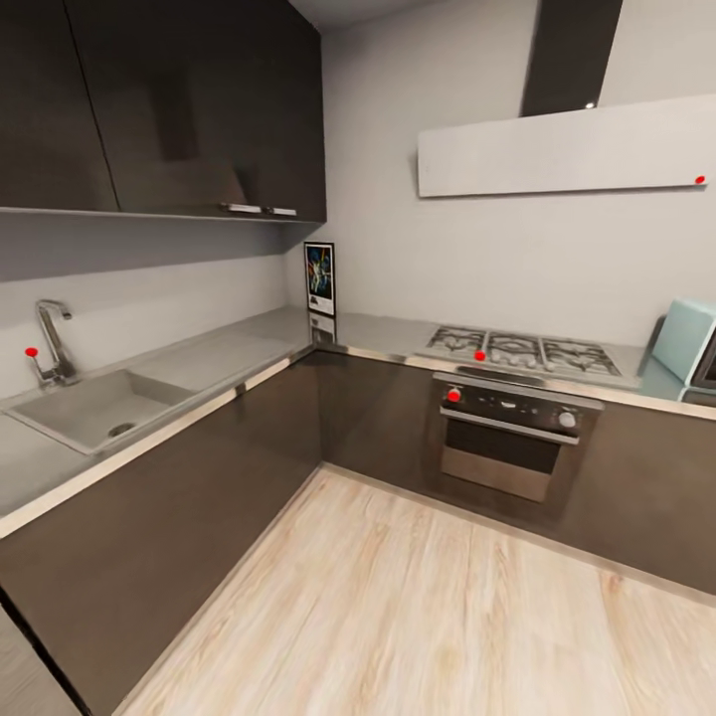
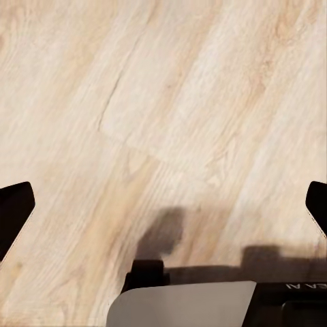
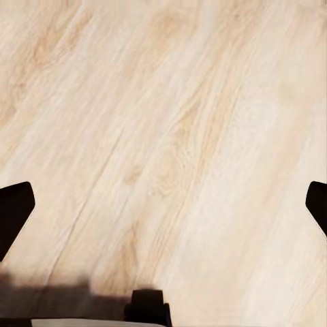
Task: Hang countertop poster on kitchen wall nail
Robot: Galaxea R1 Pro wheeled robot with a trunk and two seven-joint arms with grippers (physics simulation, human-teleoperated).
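The poster (image 1: pixel 319 278) stands upright in the far corner of the pale L-shaped countertop (image 1: pixel 229 348), leaning against the wall, with colourful figures on dark blue inside a black frame. To its right the steel gas hob (image 1: pixel 522 351) is set into the slab. My left gripper (image 2: pixel 163 204) hangs open over the wooden floor, its dark fingertips (image 2: pixel 13 211) wide apart with nothing between them. My right gripper (image 3: pixel 163 204) is open too, above bare floorboards, fingertips (image 3: pixel 13 208) at the view's edges.
A sink (image 1: pixel 94 408) with a tap (image 1: pixel 55 343) sits in the counter's left run. Dark wall cabinets (image 1: pixel 159 109) hang above it. An oven (image 1: pixel 512 438) sits under the hob, a range hood (image 1: pixel 567 149) above, and a pale blue appliance (image 1: pixel 686 343) at far right. Light wooden floor (image 1: pixel 418 607) lies ahead.
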